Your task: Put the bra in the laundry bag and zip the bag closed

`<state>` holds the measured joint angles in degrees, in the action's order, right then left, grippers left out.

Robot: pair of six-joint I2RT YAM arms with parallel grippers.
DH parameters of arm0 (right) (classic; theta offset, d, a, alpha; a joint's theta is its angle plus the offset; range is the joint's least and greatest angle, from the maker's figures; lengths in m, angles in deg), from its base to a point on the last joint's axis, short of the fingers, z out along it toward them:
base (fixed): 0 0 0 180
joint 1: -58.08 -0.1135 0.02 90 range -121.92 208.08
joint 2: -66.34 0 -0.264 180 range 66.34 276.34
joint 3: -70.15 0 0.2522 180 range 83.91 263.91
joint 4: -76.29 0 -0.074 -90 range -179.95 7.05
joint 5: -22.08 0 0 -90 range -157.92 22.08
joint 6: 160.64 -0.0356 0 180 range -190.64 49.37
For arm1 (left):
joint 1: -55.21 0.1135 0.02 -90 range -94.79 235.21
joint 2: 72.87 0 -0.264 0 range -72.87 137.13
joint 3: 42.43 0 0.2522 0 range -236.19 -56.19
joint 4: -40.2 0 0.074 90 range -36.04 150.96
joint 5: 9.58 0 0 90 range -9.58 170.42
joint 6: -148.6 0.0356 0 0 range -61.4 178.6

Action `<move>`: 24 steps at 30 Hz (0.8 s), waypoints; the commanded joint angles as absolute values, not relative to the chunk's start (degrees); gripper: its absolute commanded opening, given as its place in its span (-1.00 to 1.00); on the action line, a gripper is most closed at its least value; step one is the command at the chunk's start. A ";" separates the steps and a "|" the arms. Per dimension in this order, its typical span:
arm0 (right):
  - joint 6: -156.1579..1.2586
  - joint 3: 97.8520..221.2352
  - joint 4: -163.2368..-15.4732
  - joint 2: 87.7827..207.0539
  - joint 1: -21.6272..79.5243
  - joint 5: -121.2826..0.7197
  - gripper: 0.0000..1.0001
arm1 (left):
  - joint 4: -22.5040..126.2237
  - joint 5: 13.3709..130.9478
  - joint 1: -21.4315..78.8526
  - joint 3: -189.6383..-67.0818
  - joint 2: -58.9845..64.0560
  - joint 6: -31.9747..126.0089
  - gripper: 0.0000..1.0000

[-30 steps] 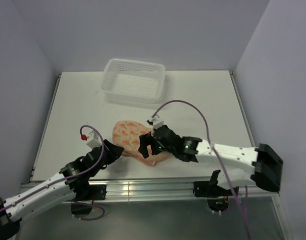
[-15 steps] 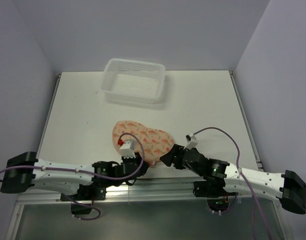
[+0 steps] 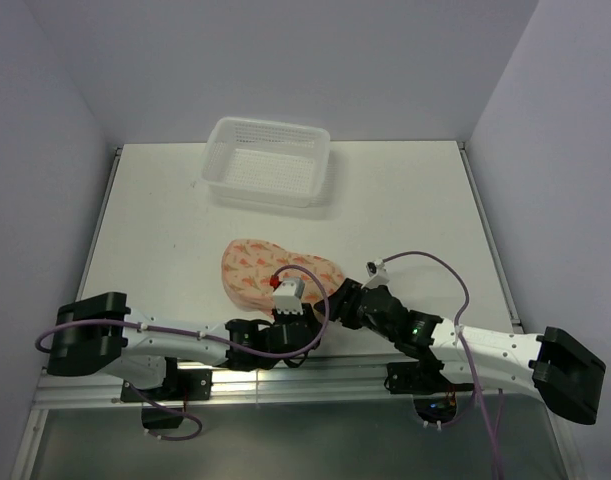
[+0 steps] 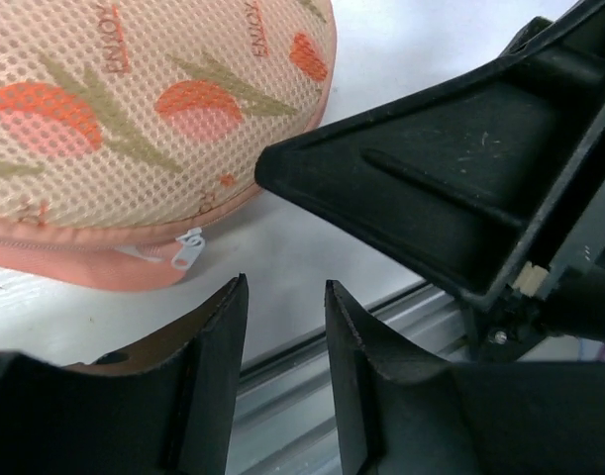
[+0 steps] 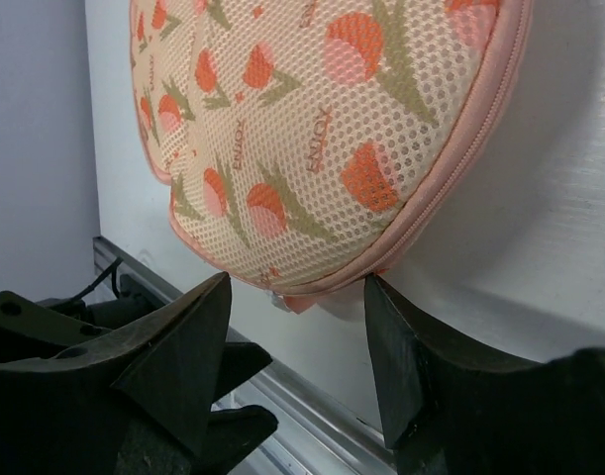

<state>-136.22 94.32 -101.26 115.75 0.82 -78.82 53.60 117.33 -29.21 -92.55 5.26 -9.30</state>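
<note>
The laundry bag (image 3: 270, 272), a peach mesh pouch with orange print, lies on the table near the front edge. Its edge zipper looks shut where it shows, and the pull (image 4: 186, 249) hangs at the near edge; the pull also shows in the right wrist view (image 5: 279, 300). The bra is hidden. My left gripper (image 3: 313, 322) is open and empty just in front of the bag's near edge, with a narrow gap between its jaws (image 4: 282, 292). My right gripper (image 3: 332, 303) is open and empty, its jaws (image 5: 297, 287) either side of the bag's near corner (image 5: 322, 129) without touching it.
A white mesh basket (image 3: 269, 160) stands at the back of the table. The metal rail (image 3: 315, 375) runs along the table's front edge just below both grippers. The two grippers are very close together; the right one's finger (image 4: 431, 198) fills the left wrist view.
The right gripper came down to the bag's near right corner. The left arm swung right along the front edge. The bag now lies flat.
</note>
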 commanded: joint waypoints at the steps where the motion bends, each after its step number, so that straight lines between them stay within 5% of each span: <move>1: -136.73 93.31 -105.94 116.96 1.56 -77.51 0.26 | 55.88 119.27 -29.08 -95.91 8.51 -7.32 -0.15; 24: -136.02 92.35 -108.41 119.60 1.91 -76.27 0.10 | 68.02 129.55 -29.96 -101.36 15.63 -8.55 -0.31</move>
